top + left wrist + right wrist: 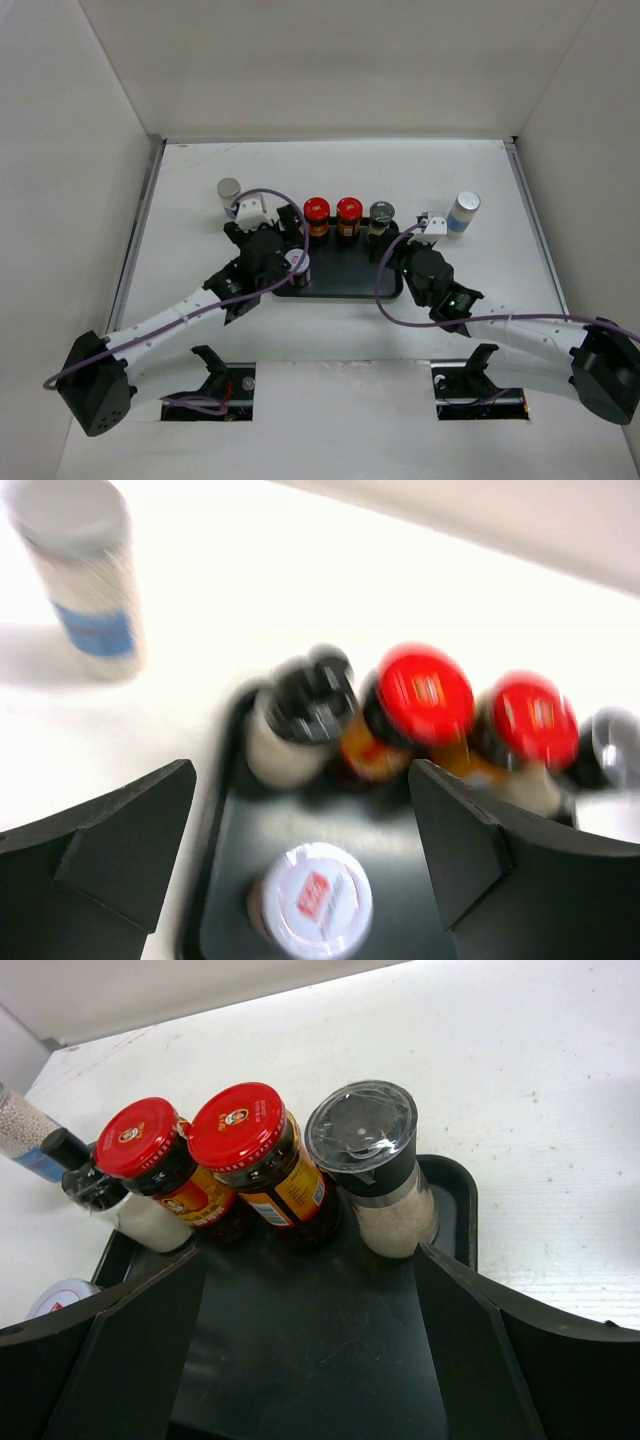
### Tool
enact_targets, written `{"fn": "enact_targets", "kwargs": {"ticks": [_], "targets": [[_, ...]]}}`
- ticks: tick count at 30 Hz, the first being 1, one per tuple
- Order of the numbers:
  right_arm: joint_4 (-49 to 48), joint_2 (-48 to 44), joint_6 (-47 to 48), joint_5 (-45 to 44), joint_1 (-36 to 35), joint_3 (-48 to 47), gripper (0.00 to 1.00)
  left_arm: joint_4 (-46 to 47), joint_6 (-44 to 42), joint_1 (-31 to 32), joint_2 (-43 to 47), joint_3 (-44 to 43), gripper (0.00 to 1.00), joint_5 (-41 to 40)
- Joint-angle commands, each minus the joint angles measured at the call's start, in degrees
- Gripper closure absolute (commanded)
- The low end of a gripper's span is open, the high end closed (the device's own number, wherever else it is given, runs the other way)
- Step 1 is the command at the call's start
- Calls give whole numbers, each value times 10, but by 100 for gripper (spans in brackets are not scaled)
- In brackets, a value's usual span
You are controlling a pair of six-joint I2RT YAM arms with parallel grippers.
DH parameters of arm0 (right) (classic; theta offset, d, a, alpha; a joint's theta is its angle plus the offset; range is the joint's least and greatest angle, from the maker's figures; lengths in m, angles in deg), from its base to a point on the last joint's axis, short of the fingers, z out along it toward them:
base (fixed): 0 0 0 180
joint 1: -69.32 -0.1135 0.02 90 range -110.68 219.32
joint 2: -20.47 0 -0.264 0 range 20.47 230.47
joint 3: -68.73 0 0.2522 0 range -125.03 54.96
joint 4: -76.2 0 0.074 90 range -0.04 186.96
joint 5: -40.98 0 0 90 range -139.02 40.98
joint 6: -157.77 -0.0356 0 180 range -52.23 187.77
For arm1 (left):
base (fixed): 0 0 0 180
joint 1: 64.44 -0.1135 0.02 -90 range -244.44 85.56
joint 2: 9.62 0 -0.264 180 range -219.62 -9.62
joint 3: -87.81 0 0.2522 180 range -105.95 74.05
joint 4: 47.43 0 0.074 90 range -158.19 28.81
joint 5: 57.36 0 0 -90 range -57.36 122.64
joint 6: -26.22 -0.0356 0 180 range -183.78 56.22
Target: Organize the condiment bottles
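Both arms stretch forward from the near edge, angling toward each other. The left claw [302, 780] and right claw [310, 1255] have jaws spread wide, gripping nothing.

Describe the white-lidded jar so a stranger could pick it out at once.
Find the black tray in the middle of the table. A row of jars lines its far edge; the white-lidded jar stands alone in front of that row, at the tray's left end. Only it has a white lid with a red mark.
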Motion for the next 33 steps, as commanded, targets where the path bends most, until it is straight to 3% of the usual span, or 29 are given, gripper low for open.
{"fn": "enact_targets", "kwargs": {"ticks": [1,6,9,14,23,29,33], "targets": [[-27,-5,-7,1,3,-1,9,0,-33,-82,11,-56,11,7],[-29,5,-3,1,-1,-7,8,-46,-41,-231,-91,-141,10,88],[-29,9,-2,7,-6,-9,8,-41,-42,-271,-149,-169,8,112],[-32,23,-6,10,-8,-11,8,-22,-52,-305,-231,-210,7,131],[-35,33,-2,22,-22,-18,7,-14,-73,-339,-299,-257,9,139],[-33,20,-2,22,-22,-15,6,-20,-82,-341,-335,-283,19,146],[-35,11,-5,20,-16,-8,6,-14,-77,-341,-330,-259,37,148]]}}
